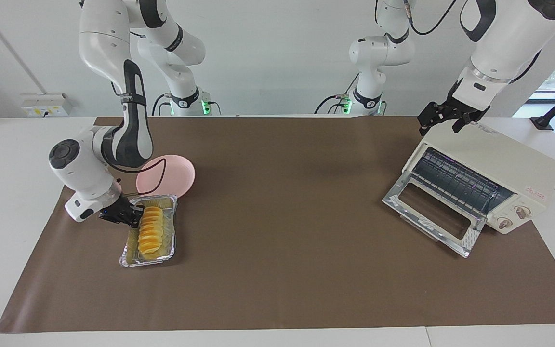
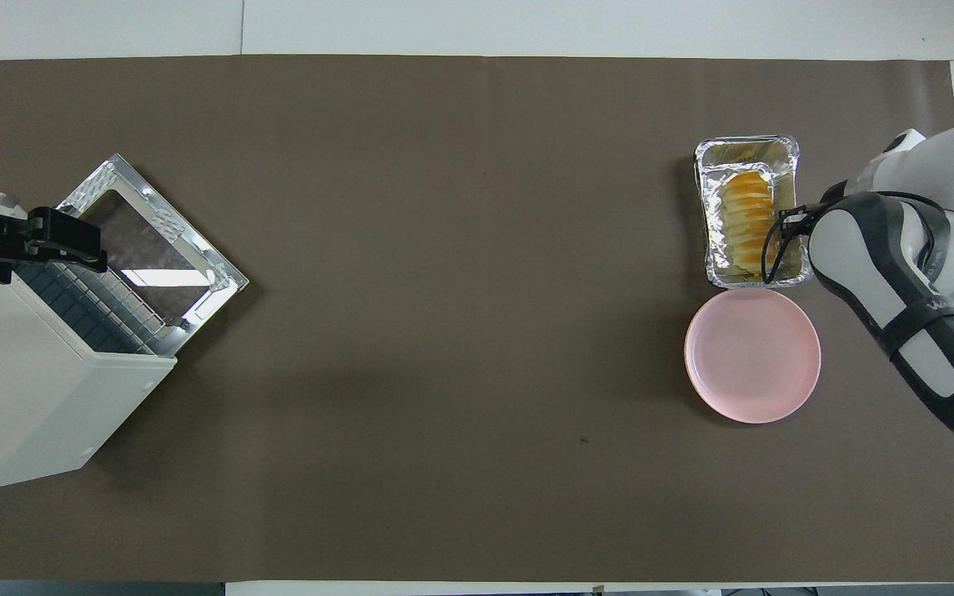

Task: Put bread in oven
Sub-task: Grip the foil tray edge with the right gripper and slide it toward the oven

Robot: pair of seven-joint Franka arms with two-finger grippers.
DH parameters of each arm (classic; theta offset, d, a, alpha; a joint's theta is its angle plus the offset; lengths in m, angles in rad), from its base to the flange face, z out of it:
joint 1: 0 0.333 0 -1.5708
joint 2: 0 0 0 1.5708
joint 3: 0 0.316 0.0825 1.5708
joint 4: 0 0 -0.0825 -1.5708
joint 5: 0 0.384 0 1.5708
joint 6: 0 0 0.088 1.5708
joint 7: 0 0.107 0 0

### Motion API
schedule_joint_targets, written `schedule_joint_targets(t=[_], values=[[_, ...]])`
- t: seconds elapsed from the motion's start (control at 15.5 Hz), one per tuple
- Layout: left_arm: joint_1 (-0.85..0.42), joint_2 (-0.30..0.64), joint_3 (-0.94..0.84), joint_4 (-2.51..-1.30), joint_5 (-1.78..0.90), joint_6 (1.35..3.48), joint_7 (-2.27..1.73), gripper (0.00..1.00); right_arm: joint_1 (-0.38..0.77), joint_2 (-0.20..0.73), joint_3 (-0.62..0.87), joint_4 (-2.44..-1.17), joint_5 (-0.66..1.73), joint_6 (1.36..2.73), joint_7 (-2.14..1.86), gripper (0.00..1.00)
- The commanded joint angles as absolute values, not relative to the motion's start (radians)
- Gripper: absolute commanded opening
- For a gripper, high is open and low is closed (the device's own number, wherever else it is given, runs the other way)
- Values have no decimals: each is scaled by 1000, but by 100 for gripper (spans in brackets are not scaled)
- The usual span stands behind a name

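Bread [image 1: 151, 230] lies in foil tray [image 1: 126, 252] at right arm's end of surface, just beside pink plate [image 1: 174, 172]; long axis runs toward and away from robots.

Right gripper [image 1: 133, 215] at tray rim by bread's robot-side end; fingers' state: you cannot tell.

Left gripper [image 1: 443, 117] over oven [image 1: 504, 161] top; fingers look spread. Door down, ready for you.

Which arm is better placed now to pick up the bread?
The right. The right gripper is already at the bread in the foil tray, while the left gripper hangs over the oven.
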State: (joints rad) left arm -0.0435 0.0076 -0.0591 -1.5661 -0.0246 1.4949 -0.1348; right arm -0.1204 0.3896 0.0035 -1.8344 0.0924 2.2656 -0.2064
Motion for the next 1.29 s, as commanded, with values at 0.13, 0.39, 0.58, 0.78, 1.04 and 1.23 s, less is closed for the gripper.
schedule_joint_targets(t=[0.13, 0.39, 0.58, 0.78, 1.04, 1.23], values=[[-37, -12, -61, -1583, -21, 1494, -129, 100, -120, 379, 66, -1723, 103, 2197, -227, 0], [-37, -12, -61, -1583, -21, 1493, -129, 100, -30, 422, 121, -1491, 110, 1976, -7, 0], [-37, -12, -61, -1583, -21, 1494, -129, 100, 84, 443, 120, -1463, 95, 1999, 110, 0], [-37, -12, -61, -1583, -21, 1493, -129, 100, 205, 488, 114, -1442, 69, 2054, 276, 0], [-37, -12, -61, -1583, -21, 1493, -129, 100, 310, 603, 118, -1382, 71, 2164, 389, 0], [-37, -12, -61, -1583, -21, 1494, -129, 100, 347, 646, 120, -1382, 74, 2206, 393, 0]])
